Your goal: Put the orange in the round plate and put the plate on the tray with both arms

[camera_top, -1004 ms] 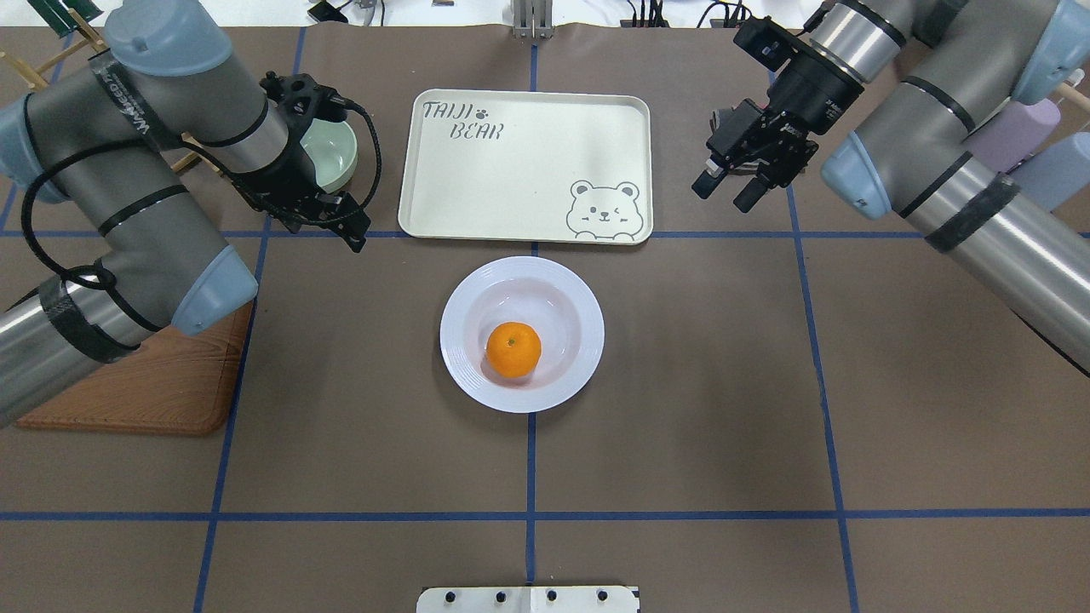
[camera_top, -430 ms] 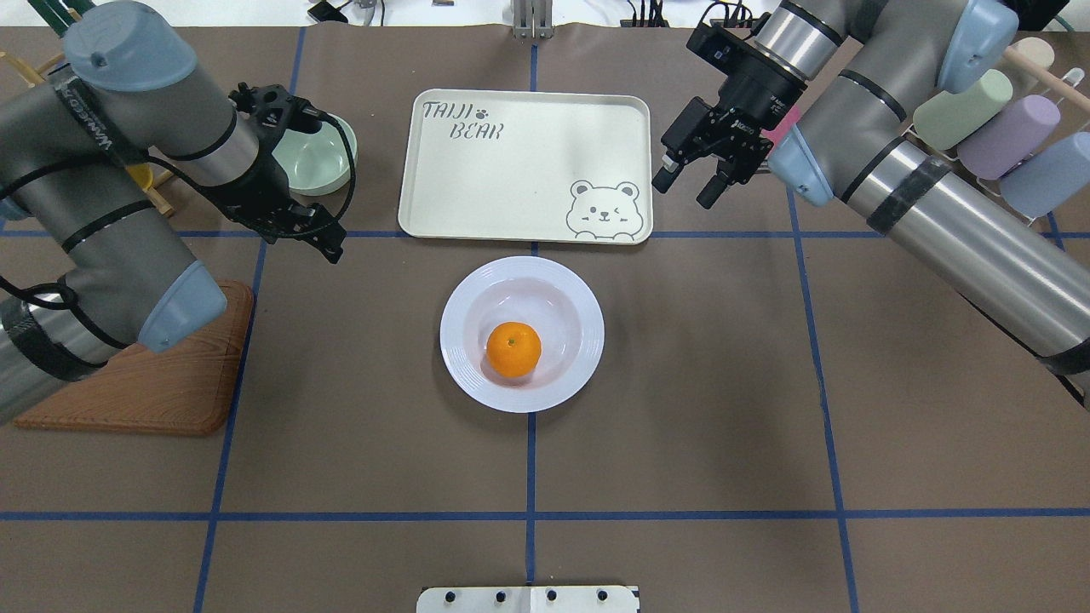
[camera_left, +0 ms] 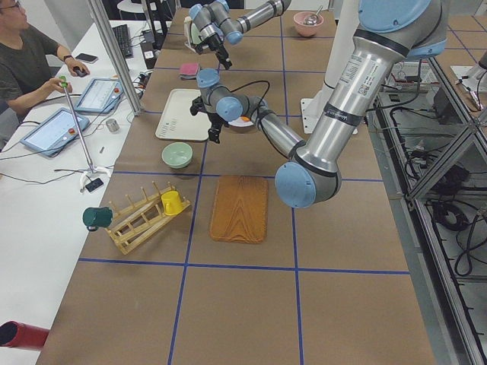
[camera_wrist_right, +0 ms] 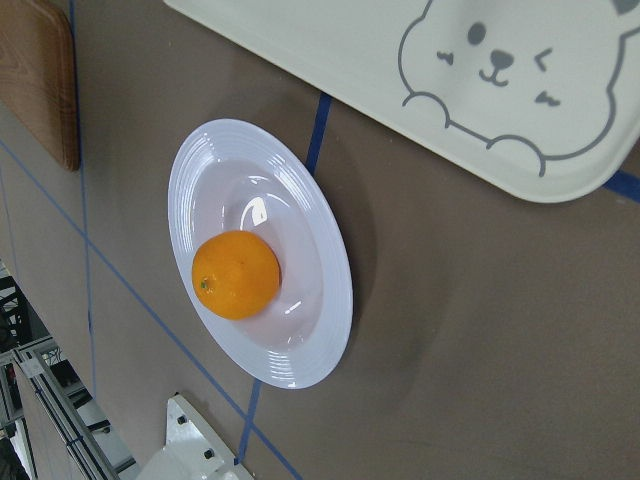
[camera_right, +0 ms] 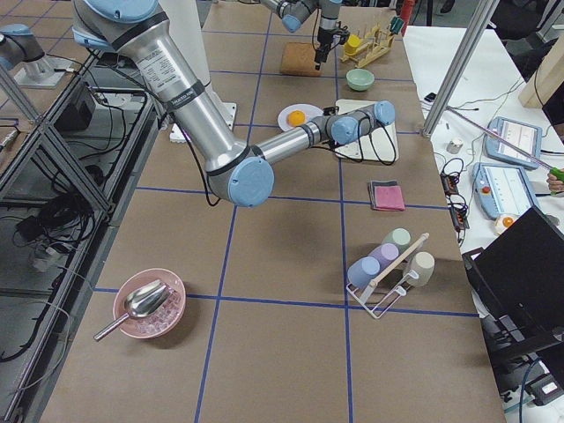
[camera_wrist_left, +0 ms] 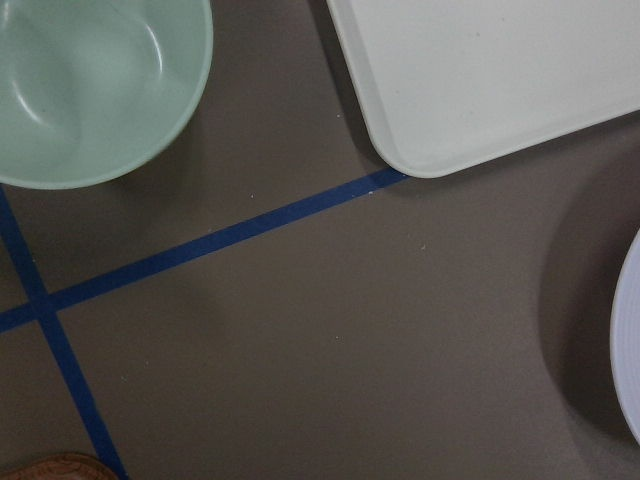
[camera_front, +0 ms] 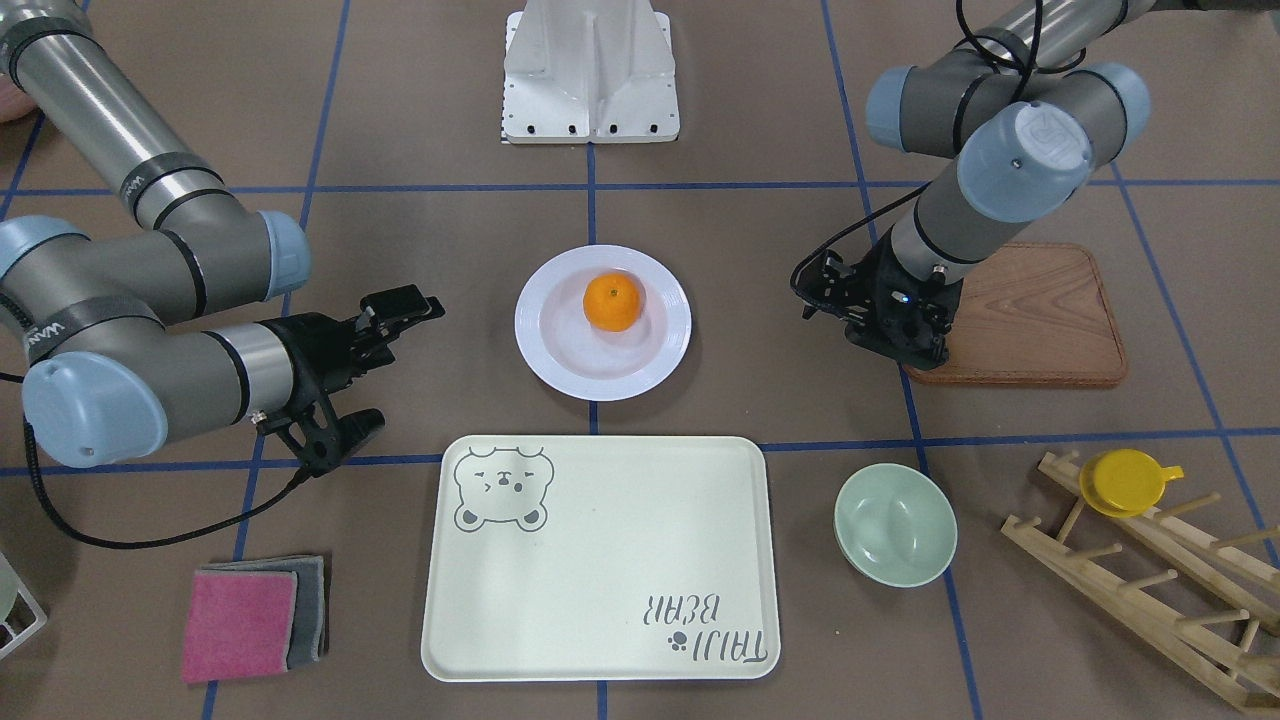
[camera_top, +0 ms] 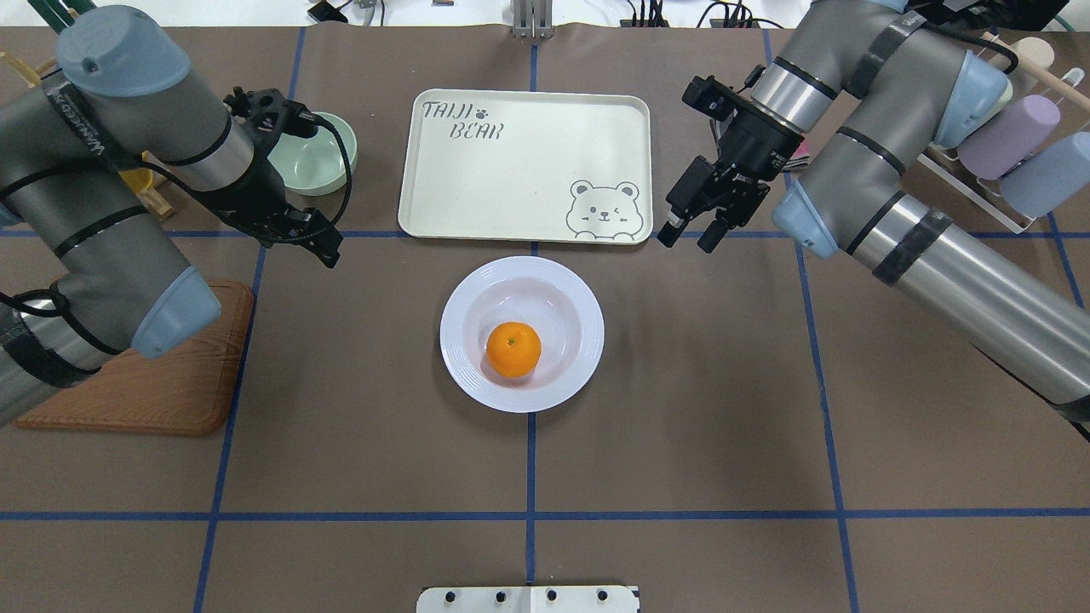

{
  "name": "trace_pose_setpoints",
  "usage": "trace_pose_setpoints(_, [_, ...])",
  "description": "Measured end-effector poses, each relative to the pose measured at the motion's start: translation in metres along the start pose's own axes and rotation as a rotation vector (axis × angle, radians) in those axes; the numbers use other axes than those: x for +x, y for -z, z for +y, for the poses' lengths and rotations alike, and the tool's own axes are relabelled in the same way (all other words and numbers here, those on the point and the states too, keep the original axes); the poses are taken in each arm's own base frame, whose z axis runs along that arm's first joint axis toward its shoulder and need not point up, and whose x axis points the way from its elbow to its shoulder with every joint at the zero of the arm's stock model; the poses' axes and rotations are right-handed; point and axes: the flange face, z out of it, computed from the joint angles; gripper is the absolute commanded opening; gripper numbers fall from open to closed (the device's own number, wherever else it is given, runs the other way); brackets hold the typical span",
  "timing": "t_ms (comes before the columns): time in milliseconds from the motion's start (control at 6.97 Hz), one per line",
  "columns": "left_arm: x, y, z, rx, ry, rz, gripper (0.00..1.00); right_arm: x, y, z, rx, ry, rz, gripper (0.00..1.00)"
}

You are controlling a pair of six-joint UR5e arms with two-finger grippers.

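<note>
The orange (camera_top: 513,350) (camera_front: 612,302) (camera_wrist_right: 236,275) lies in the well of the white round plate (camera_top: 582,294) (camera_front: 560,350) (camera_wrist_right: 325,250) at the table's middle. The cream bear tray (camera_top: 511,170) (camera_front: 600,560) lies just beyond the plate and holds nothing. My right gripper (camera_top: 690,241) (camera_front: 395,365) hangs open and empty off the tray's near right corner, apart from the plate. My left gripper (camera_top: 328,247) (camera_front: 880,325) hovers left of the tray's near corner; it is open and empty. The left wrist view catches the bowl, the tray's corner and the edges of the plate and the wooden board.
A pale-green bowl (camera_top: 319,157) (camera_wrist_left: 90,80) stands left of the tray. A brown wooden board (camera_top: 145,392) lies under my left arm. A wooden rack with a yellow cup (camera_front: 1125,480), folded cloths (camera_front: 255,615) and a rack of pastel cups (camera_top: 1022,145) sit at the margins. A person (camera_left: 30,61) sits at a side table.
My right arm swung left and toward the plate, taking its open gripper from beside the tray's right edge to the tray's near right corner. My left gripper drifted slightly left.
</note>
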Motion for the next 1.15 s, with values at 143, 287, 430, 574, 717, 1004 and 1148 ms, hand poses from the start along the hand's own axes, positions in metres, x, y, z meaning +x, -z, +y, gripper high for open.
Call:
trace_pose_setpoints(143, [0.002,0.002,0.001,0.0,-0.002,0.007,0.99,-0.003,-0.022,0.01,-0.018,0.011,0.033,1.0])
trace_pose_setpoints(287, [0.002,0.003,0.002,-0.001,-0.003,0.011,0.99,-0.007,-0.042,0.014,-0.033,0.005,0.071,1.0])
trace_pose_setpoints(430, [0.0,0.003,0.005,-0.006,-0.001,0.016,0.99,-0.009,-0.055,0.014,-0.041,-0.014,0.091,1.0])
trace_pose_setpoints(574, [-0.005,0.001,0.011,-0.013,0.002,0.02,0.99,-0.009,-0.06,0.012,-0.047,-0.031,0.086,1.0])
trace_pose_setpoints(717, [-0.01,0.0,0.017,-0.018,0.006,0.021,0.99,-0.011,-0.052,0.011,-0.051,-0.047,0.035,1.0])
trace_pose_setpoints(1004, [-0.017,-0.004,0.023,-0.027,0.013,0.019,0.99,-0.01,-0.016,0.011,-0.051,-0.083,-0.115,1.0])
trace_pose_setpoints(1148, [-0.018,-0.004,0.024,-0.028,0.014,0.018,0.99,0.006,-0.013,0.008,-0.05,-0.116,-0.126,1.0])
